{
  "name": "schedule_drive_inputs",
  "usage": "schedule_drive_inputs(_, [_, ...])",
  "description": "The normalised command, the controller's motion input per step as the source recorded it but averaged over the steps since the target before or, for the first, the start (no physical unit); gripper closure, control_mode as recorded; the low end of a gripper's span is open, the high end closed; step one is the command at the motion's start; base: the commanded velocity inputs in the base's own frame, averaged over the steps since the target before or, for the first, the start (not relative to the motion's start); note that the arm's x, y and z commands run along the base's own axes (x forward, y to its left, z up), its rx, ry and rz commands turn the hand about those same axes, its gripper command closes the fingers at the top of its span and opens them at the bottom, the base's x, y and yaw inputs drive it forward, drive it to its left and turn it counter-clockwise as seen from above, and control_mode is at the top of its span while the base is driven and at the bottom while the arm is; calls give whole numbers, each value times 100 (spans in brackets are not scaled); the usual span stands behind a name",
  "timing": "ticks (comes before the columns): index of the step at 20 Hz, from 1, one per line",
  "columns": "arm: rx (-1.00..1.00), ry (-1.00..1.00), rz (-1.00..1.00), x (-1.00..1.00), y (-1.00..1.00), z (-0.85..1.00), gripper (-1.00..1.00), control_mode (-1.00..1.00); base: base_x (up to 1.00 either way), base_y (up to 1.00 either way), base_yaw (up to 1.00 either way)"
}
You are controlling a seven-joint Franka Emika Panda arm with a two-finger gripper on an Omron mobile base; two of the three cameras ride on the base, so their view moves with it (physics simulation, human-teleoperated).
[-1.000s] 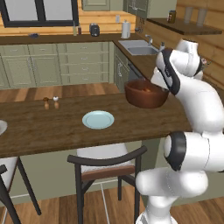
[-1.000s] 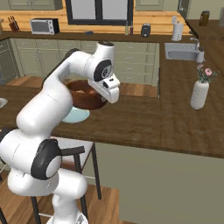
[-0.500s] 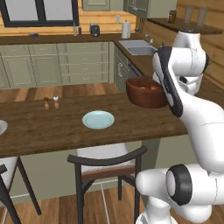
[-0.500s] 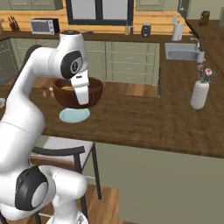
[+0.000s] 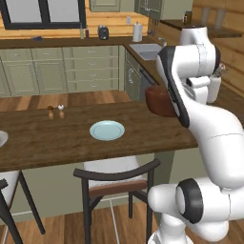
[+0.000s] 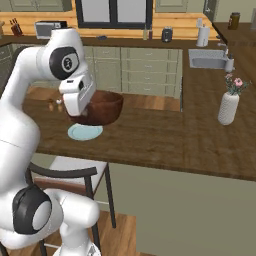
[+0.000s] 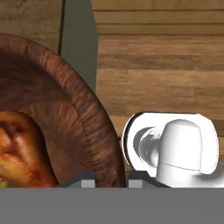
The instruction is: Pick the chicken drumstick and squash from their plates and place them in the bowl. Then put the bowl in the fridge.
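Observation:
The dark reddish-brown bowl [image 6: 104, 106] hangs just above the right part of the wooden counter [image 6: 165, 142], and my gripper [image 6: 82, 111] is shut on its rim. In the left base view the bowl [image 5: 157, 102] is partly hidden behind my arm. In the hand view my gripper [image 7: 111, 179] pinches the bowl wall [image 7: 94, 127], and the glossy orange-brown chicken drumstick [image 7: 17, 151] lies inside. The squash is hidden. The pale blue plate [image 5: 107, 130] lies bare on the counter, seen under the bowl's left side in the right base view as the same plate [image 6: 85, 132]. The whitish plate [image 5: 1, 138] peeks in at the left edge. The fridge is out of view.
Two small shakers [image 5: 55, 111] stand on the counter behind the blue plate. A chair [image 5: 119, 174] is tucked under the counter's near side. A white vase with flowers [image 6: 229, 102] stands on the right-hand counter, and a sink [image 6: 210, 60] lies behind it.
My arm's upper links have swung round to a new posture. The bowl has stayed lifted at about the same spot, with the gripper still shut on its rim.

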Motion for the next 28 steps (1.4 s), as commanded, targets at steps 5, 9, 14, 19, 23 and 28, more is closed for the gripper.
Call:
schedule_drive_inputs(5, [0,-17,-10,-50,49,-5,100,-100,0,0,0])
schedule_drive_inputs(9, [-4,-41,0,-67,18,-5,100,-100,0,0,0])
schedule_drive_inputs(14, [0,-4,0,-42,0,2,100,-100,0,0,0])
schedule_drive_inputs(19, [0,19,0,-16,0,6,100,-100,0,0,0])
schedule_drive_inputs(23, [0,15,0,-9,0,0,100,-100,0,0,0])
schedule_drive_inputs(28, [0,1,0,-1,-1,-9,100,-100,0,0,0])
